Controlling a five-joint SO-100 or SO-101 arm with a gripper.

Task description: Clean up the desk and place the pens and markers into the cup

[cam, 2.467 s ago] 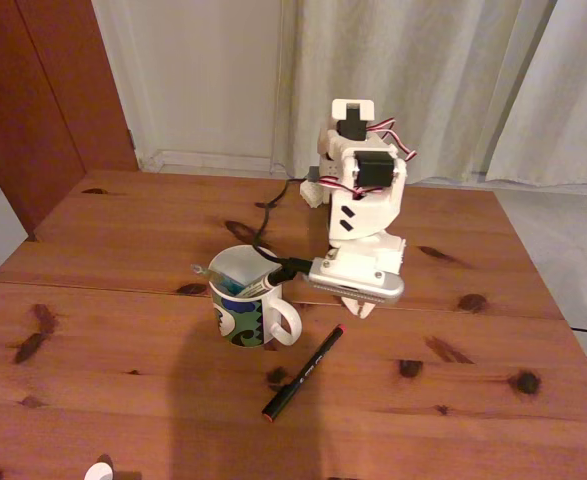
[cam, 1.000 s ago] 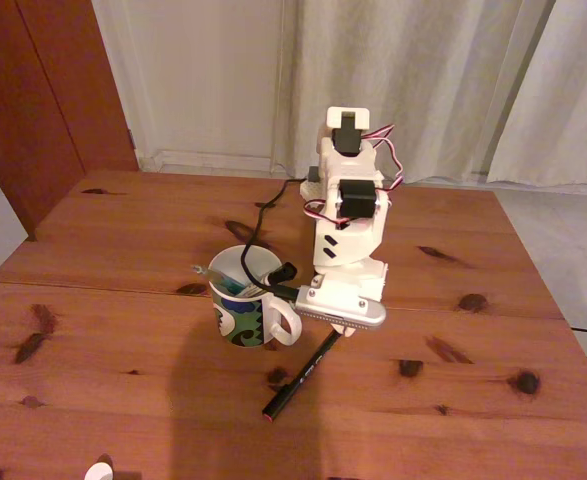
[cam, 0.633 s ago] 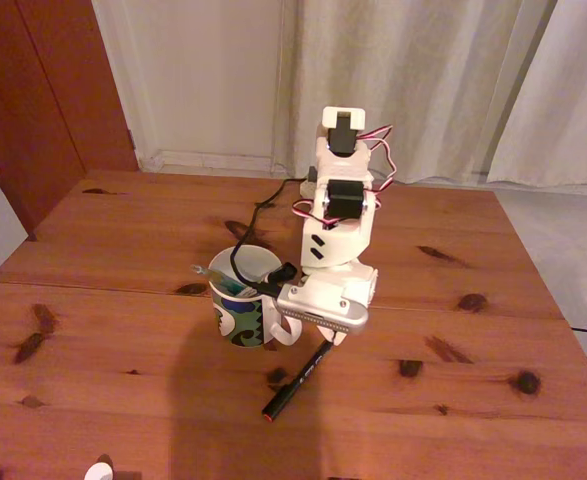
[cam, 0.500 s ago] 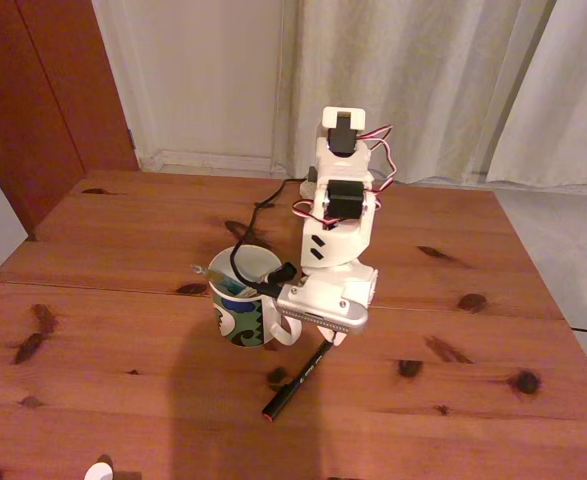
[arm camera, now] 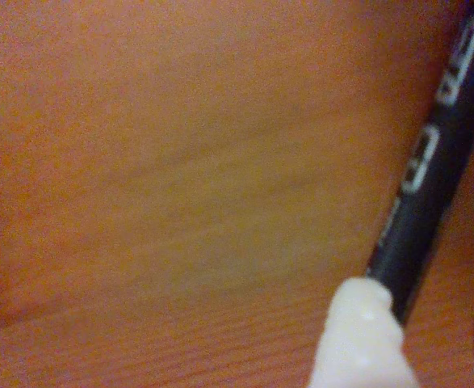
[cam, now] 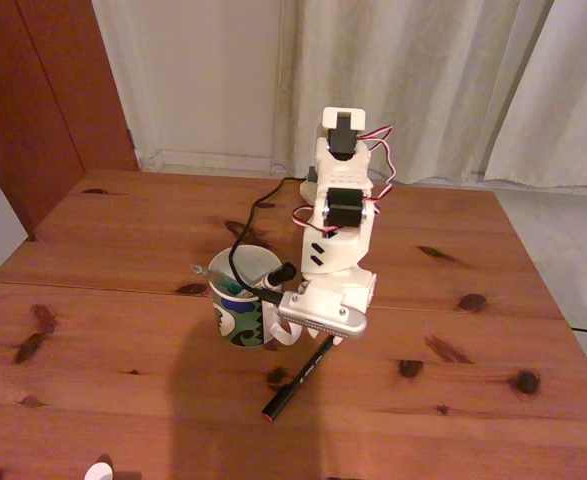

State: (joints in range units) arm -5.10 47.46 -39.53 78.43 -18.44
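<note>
A thin black pen (cam: 295,382) lies slantwise on the reddish-brown desk (cam: 453,380), just right of the cup. My gripper (cam: 327,340) is lowered over the pen's upper end, its fingers hidden under the white wrist. In the wrist view a white fingertip (arm camera: 358,339) touches the left side of the black printed barrel (arm camera: 430,178), and the gripper (arm camera: 430,343) looks open around it. The white patterned cup (cam: 239,318) stands left of the gripper, with a teal pen (cam: 229,288) and another stick inside.
A black cable (cam: 261,215) runs from the arm's base over the cup's rim. A small white object (cam: 98,470) sits at the desk's front edge. Behind the desk hang curtains (cam: 453,90), with a wooden door (cam: 43,90) at the back left.
The arm has swung left and come down, bringing the gripper from right of the cup onto the black pen's upper end. Pen and cup have not moved.
</note>
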